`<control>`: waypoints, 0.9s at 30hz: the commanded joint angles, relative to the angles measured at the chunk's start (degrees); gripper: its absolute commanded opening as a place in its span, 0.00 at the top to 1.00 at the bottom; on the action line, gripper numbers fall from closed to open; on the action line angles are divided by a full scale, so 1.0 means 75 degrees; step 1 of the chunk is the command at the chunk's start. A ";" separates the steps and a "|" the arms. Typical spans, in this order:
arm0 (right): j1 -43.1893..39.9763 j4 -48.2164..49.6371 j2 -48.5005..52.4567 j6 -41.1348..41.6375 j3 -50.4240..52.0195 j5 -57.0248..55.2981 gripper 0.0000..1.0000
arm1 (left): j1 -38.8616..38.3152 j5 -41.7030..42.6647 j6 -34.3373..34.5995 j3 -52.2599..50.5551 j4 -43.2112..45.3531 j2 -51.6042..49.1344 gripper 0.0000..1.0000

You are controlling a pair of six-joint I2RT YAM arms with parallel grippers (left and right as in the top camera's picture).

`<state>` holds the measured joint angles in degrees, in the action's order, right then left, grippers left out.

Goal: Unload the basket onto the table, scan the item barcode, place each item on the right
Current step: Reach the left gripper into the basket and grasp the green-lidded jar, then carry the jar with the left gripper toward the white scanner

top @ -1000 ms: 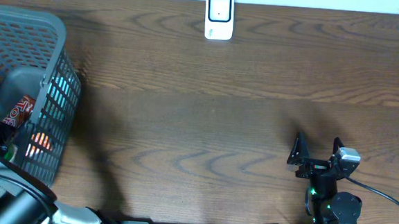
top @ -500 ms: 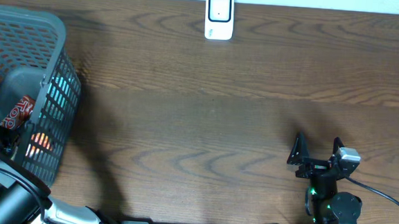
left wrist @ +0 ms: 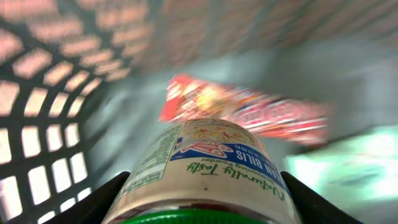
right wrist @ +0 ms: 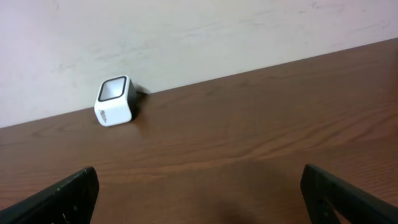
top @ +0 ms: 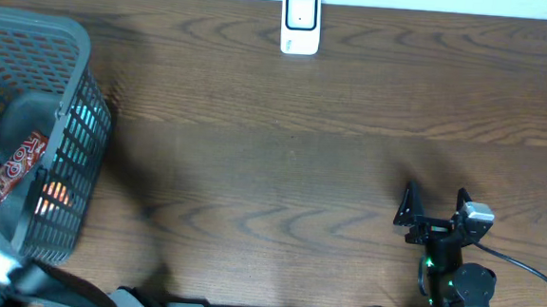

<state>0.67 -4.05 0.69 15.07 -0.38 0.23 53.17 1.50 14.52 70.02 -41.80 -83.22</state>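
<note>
In the left wrist view my left gripper is shut on a jar with a green lid and a blue-banded label; both black fingers press against its sides. The jar is inside the grey basket at the table's left. A red snack packet lies behind it, also seen from overhead as the red packet. The white scanner stands at the far middle edge. My right gripper rests open near the front right, with nothing between its fingers, and the scanner lies ahead of it to the left.
The basket's mesh wall closes in on the left of the jar. A teal packet shows through the basket's side. A black cable trails from the right arm's base. Bare wood table lies between basket and right arm.
The left jaws have narrowed onto the jar. The left arm has shifted up and left at the basket, and the red packet inside has moved a little.
</note>
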 commanded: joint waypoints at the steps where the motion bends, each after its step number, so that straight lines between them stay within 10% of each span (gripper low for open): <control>1: 0.0067 -0.0035 -0.0038 0.0073 0.0009 -0.0020 0.01 | 0.0015 0.2090 0.0490 0.0312 0.0402 0.1005 0.34; 8: 0.0067 -0.0035 -0.0038 0.0073 0.0009 -0.0020 0.01 | -0.1209 0.5817 0.2028 0.0312 0.2299 0.2259 0.34; 19: 0.0067 -0.0035 -0.0038 0.0073 0.0009 -0.0020 0.01 | -0.6714 0.4144 0.0268 0.0309 0.2404 0.0857 0.33; 27: 0.0067 -0.0035 -0.0038 0.0073 0.0009 -0.0020 0.01 | -0.8553 0.3821 -0.1778 0.0309 0.1711 -0.1218 0.33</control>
<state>0.67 -4.05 0.69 15.07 -0.38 0.21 -8.69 31.57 11.84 71.33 -27.70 -88.90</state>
